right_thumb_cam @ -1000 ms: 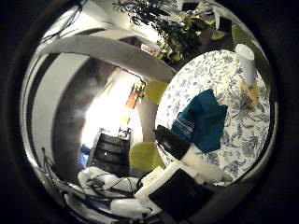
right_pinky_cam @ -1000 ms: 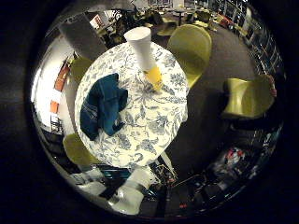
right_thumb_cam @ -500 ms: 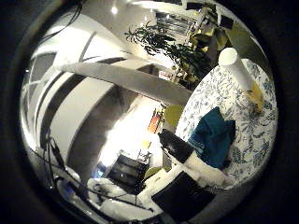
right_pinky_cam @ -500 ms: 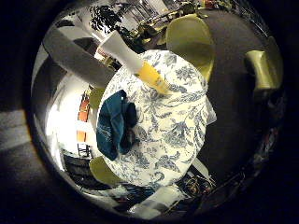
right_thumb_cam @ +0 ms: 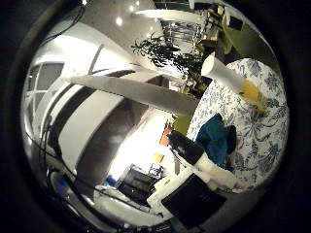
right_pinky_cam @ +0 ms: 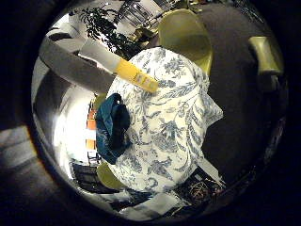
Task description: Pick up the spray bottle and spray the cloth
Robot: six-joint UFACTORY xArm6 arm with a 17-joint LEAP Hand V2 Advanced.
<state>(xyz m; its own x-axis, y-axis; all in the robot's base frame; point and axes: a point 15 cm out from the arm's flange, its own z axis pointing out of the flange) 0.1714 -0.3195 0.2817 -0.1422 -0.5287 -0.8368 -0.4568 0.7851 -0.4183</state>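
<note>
A white spray bottle (right_pinky_cam: 118, 67) with a yellow lower part stands on a round table (right_pinky_cam: 174, 122) covered in a blue-and-white floral tablecloth. A crumpled teal cloth (right_pinky_cam: 113, 127) lies on the same table, a short way from the bottle and not touching it. My right hand (right_thumb_cam: 194, 179) shows as white and black parts, with one finger (right_thumb_cam: 187, 148) stretched out straight toward the teal cloth. The hand is well clear of both objects and holds nothing.
Yellow-green chairs stand round the table, one (right_pinky_cam: 183, 33) behind the bottle, another (right_pinky_cam: 263, 52) farther off and one (right_pinky_cam: 110, 176) tucked near the cloth's side. A leafy plant (right_thumb_cam: 165, 51) and a pale curved wall (right_thumb_cam: 136, 92) lie beyond the table.
The whole picture has turned and shifted, so the palm has tilted. Bottle and cloth keep their places on the table. The finger stays stretched out.
</note>
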